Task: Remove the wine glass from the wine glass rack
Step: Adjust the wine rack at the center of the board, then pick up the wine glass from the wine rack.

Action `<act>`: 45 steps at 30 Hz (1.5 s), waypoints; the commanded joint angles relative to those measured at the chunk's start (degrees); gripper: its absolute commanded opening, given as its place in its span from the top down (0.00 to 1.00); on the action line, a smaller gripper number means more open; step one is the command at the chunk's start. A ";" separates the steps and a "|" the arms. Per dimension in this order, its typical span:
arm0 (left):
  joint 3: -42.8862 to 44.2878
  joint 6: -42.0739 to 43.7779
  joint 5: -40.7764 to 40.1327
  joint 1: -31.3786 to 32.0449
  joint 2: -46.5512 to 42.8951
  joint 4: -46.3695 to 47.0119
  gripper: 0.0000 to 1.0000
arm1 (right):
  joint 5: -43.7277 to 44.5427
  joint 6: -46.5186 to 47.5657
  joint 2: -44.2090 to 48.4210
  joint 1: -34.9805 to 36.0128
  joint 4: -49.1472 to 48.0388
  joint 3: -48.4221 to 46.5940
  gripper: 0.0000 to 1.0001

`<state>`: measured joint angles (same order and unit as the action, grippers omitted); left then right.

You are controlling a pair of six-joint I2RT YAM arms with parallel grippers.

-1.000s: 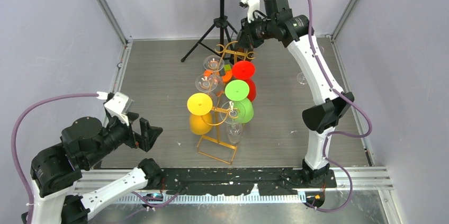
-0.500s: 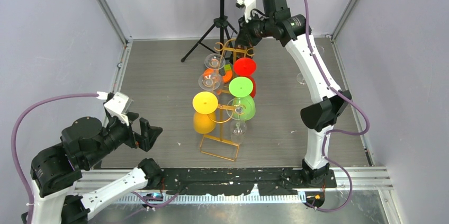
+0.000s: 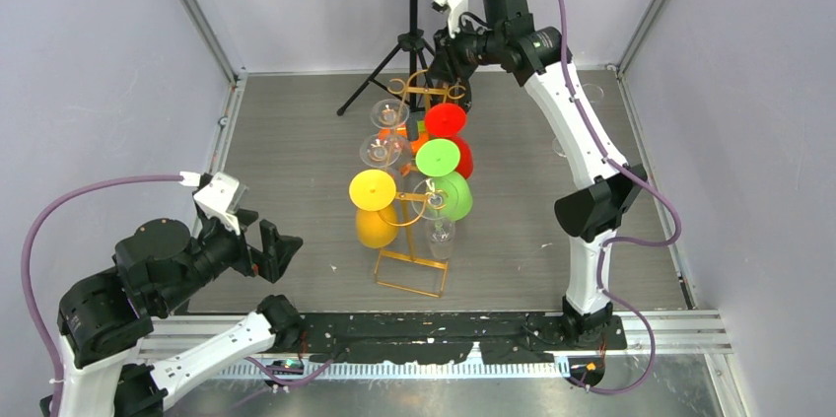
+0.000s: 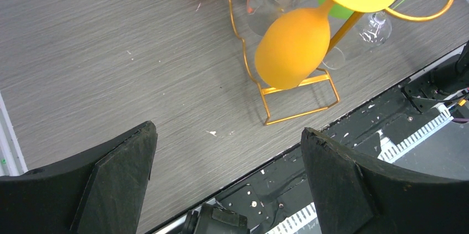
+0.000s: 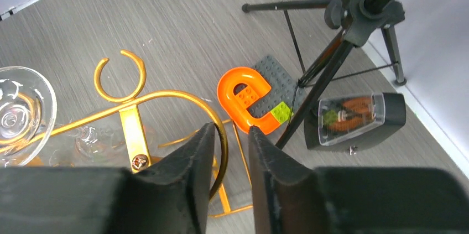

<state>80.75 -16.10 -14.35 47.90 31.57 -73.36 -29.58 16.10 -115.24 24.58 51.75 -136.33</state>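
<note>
1. Right gripper (image 5: 231,134), jaws barely parted and empty, hovers over the wine glass rack's (image 5: 127,118) far end.
2. Left gripper (image 4: 227,129) gapes wide, apart from the rack's near end.
3. Only the overhead view shows all the wine glasses (image 3: 437,156) hanging on the rack.

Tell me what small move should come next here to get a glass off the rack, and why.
Probably ease the left gripper forward toward the yellow wine glass: its jaws stand wide open and empty, and that glass hangs at the near end of the wine glass rack, ahead in the left wrist view. The right gripper holds nothing.
</note>
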 commanded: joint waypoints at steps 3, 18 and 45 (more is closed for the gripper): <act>-0.59 -0.42 0.54 0.09 -0.61 2.64 0.01 | 4.04 0.72 3.52 -0.32 -11.55 -0.03 0.58; 2.84 0.03 -0.88 0.09 1.94 5.27 0.01 | 20.21 -3.53 17.26 -0.32 -11.77 6.37 0.23; 2.18 -12.04 8.06 0.09 3.75 20.56 0.01 | 13.85 -39.15 40.73 -0.35 3.11 23.08 0.15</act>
<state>84.23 -23.92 -8.99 47.90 34.61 -59.33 -10.90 -16.97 -77.43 24.25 55.61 -116.60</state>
